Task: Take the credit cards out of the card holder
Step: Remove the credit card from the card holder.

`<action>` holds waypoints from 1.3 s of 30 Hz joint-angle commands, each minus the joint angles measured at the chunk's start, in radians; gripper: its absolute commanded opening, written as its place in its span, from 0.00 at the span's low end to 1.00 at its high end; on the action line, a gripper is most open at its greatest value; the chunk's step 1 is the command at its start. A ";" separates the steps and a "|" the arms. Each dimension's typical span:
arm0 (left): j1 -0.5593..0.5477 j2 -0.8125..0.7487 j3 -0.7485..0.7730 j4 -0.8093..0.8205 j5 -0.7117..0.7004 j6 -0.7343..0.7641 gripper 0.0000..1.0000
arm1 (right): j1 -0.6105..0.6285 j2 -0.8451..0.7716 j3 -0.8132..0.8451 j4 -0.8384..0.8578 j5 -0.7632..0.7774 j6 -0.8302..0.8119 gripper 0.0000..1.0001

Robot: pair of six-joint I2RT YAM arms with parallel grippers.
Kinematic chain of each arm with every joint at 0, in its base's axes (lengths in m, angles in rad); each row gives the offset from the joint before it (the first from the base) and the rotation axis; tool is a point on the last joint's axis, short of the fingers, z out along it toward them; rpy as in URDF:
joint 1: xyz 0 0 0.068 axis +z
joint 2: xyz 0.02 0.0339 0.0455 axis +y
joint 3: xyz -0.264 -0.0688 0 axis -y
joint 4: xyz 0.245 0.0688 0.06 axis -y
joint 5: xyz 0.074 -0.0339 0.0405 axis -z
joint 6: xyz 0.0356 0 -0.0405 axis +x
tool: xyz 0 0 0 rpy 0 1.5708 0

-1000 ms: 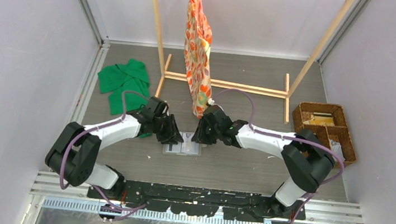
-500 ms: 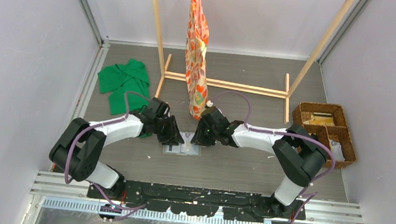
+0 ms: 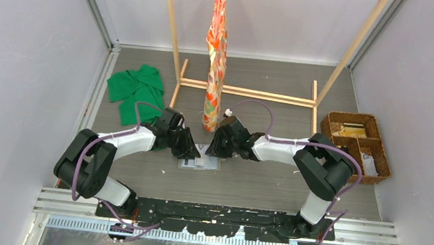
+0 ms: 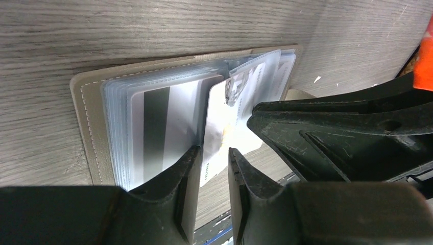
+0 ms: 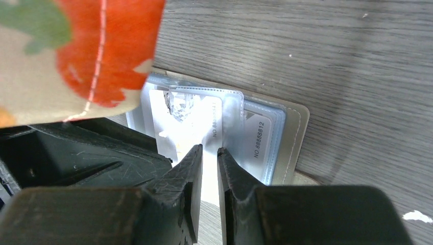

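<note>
The grey card holder [image 3: 199, 163] lies open on the table between my two grippers. In the left wrist view its cover [image 4: 84, 127] shows translucent pockets, with a card with a dark stripe [image 4: 155, 122] inside. A white card [image 4: 219, 117] sticks out of the pockets toward my left gripper [image 4: 214, 149]. That gripper's jaws are narrowly open, and the card's edge sits at the left fingertip. My right gripper [image 5: 210, 148] is also narrowly open, just in front of the same white card [image 5: 194, 120]. A numbered card [image 5: 258, 135] sits in a pocket beside it. The two grippers [image 3: 197, 152] [image 3: 211, 149] nearly touch.
A floral cloth [image 3: 214, 67] hangs from a wooden rack [image 3: 249, 92] just behind the grippers and fills the right wrist view's upper left [image 5: 76, 51]. A green cloth [image 3: 137, 89] lies at back left. A brown wicker basket [image 3: 357, 141] stands at right.
My right gripper has edged closer to the left one over the card holder and both grippers' jaws have narrowed slightly. The hanging cloth has turned edge-on.
</note>
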 commanded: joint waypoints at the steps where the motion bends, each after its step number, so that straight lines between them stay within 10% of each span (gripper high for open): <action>1: 0.011 -0.004 -0.032 0.057 0.001 -0.012 0.27 | 0.000 0.039 -0.029 -0.040 0.020 -0.003 0.23; 12: 0.021 -0.018 -0.050 0.095 0.022 -0.030 0.01 | 0.000 0.044 -0.029 -0.045 0.026 -0.003 0.22; 39: 0.187 -0.290 -0.083 -0.173 0.078 0.106 0.01 | -0.013 -0.041 -0.009 -0.106 0.019 -0.046 0.24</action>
